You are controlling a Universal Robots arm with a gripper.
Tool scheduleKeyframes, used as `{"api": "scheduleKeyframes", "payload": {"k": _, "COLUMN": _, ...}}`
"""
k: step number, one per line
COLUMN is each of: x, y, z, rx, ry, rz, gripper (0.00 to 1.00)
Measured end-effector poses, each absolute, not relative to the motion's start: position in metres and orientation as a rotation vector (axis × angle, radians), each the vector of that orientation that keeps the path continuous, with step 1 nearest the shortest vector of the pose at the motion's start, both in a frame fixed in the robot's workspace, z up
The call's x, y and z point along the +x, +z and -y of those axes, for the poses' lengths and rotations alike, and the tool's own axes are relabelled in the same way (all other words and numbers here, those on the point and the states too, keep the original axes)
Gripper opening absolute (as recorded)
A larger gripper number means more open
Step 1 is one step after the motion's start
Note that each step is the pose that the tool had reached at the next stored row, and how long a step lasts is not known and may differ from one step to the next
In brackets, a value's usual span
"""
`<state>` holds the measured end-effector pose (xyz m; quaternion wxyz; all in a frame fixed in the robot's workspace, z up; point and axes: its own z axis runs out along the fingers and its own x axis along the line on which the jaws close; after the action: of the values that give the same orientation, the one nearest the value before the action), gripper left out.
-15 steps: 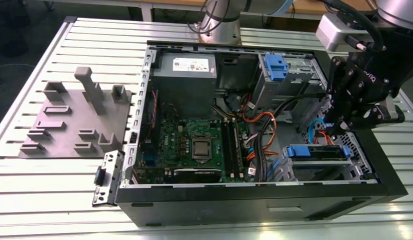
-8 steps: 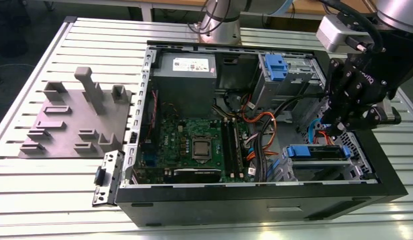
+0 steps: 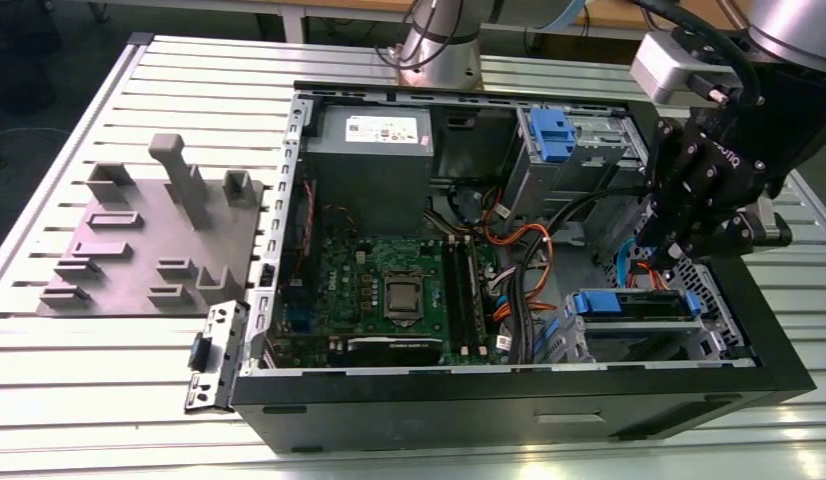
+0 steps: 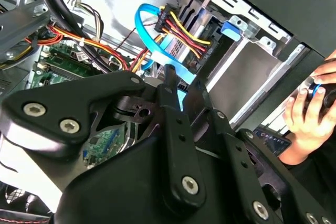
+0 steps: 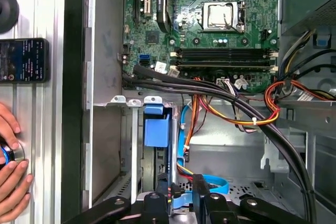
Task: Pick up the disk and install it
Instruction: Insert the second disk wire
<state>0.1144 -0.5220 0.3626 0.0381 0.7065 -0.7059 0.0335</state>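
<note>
Over the exterior view's right end of the open black metal computer case (image 3: 520, 400), black multi-link gripper (image 3: 671, 255) on the grey arm, pointed down into the case. Fingertips a little apart in both wrist views, clamped on nothing; bright blue flat data cable (image 5: 210, 182) and a bundle of red, yellow and black wires (image 4: 181, 32) visible just beyond them.

Just below the gripper, in the silver metal drive cage (image 3: 580, 340) at the case's near corner on the exterior view's right: the disk (image 3: 636, 303), standing on edge, framed by its bright blue plastic bracket, seated in the cage. Same disk (image 5: 156, 129) in the first wrist view, edge-on between the cage walls, close to the fingertips but apart from them.

Elsewhere inside the case: green motherboard (image 3: 386, 290) with black memory slots, and a large grey box with a white sticker (image 3: 373, 140) at the far wall. Outside it, on the ribbed aluminium table (image 3: 66, 380): a grey plastic fixture plate with upright posts (image 3: 146, 240) toward the exterior view's left, a dark phone (image 5: 23, 60) lying flat, and a person's hand (image 5: 10, 182) on a round knob beside the case.
</note>
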Motion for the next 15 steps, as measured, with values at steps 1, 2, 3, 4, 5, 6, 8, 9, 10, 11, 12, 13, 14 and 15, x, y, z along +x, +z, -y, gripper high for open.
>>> {"api": "scheduleKeyframes", "payload": {"k": 1, "x": 0.1144, "y": 0.3621, "z": 0.5223, "rx": 2.167, "ry": 0.103, "rz": 2.165, "gripper": 0.33}}
{"api": "scheduleKeyframes", "payload": {"k": 2, "x": 0.1144, "y": 0.3617, "z": 0.5227, "rx": 2.167, "ry": 0.104, "rz": 2.165, "gripper": 0.33}}
{"api": "scheduleKeyframes", "payload": {"k": 3, "x": 0.1144, "y": 0.3612, "z": 0.5233, "rx": 2.167, "ry": 0.104, "rz": 2.165, "gripper": 0.33}}
{"api": "scheduleKeyframes", "payload": {"k": 4, "x": 0.1144, "y": 0.3608, "z": 0.5239, "rx": 2.166, "ry": 0.104, "rz": 2.165, "gripper": 0.31}}
{"api": "scheduleKeyframes", "payload": {"k": 5, "x": 0.1144, "y": 0.3604, "z": 0.5244, "rx": 2.166, "ry": 0.105, "rz": 2.165, "gripper": 0.24}}
{"api": "scheduleKeyframes", "payload": {"k": 6, "x": 0.1144, "y": 0.3602, "z": 0.5246, "rx": 2.166, "ry": 0.105, "rz": 2.165, "gripper": 0.18}}
{"api": "scheduleKeyframes", "payload": {"k": 8, "x": 0.1144, "y": 0.3602, "z": 0.5247, "rx": 2.166, "ry": 0.105, "rz": 2.164, "gripper": 0.16}}
{"api": "scheduleKeyframes", "payload": {"k": 9, "x": 0.1144, "y": 0.3602, "z": 0.5248, "rx": 2.166, "ry": 0.105, "rz": 2.164, "gripper": 0.16}}
{"api": "scheduleKeyframes", "payload": {"k": 10, "x": 0.1144, "y": 0.3601, "z": 0.5248, "rx": 2.166, "ry": 0.105, "rz": 2.164, "gripper": 0.16}}
{"api": "scheduleKeyframes", "payload": {"k": 11, "x": 0.1144, "y": 0.3601, "z": 0.5248, "rx": 2.166, "ry": 0.105, "rz": 2.164, "gripper": 0.16}}
{"api": "scheduleKeyframes", "payload": {"k": 12, "x": 0.1144, "y": 0.3601, "z": 0.5249, "rx": 2.166, "ry": 0.105, "rz": 2.164, "gripper": 0.16}}
{"api": "scheduleKeyframes", "payload": {"k": 13, "x": 0.1144, "y": 0.3601, "z": 0.5249, "rx": 2.166, "ry": 0.105, "rz": 2.165, "gripper": 0.16}}
{"api": "scheduleKeyframes", "payload": {"k": 14, "x": 0.1144, "y": 0.3601, "z": 0.5249, "rx": 2.166, "ry": 0.105, "rz": 2.165, "gripper": 0.16}}
{"api": "scheduleKeyframes", "payload": {"k": 15, "x": 0.1144, "y": 0.3601, "z": 0.5249, "rx": 2.166, "ry": 0.105, "rz": 2.165, "gripper": 0.16}}
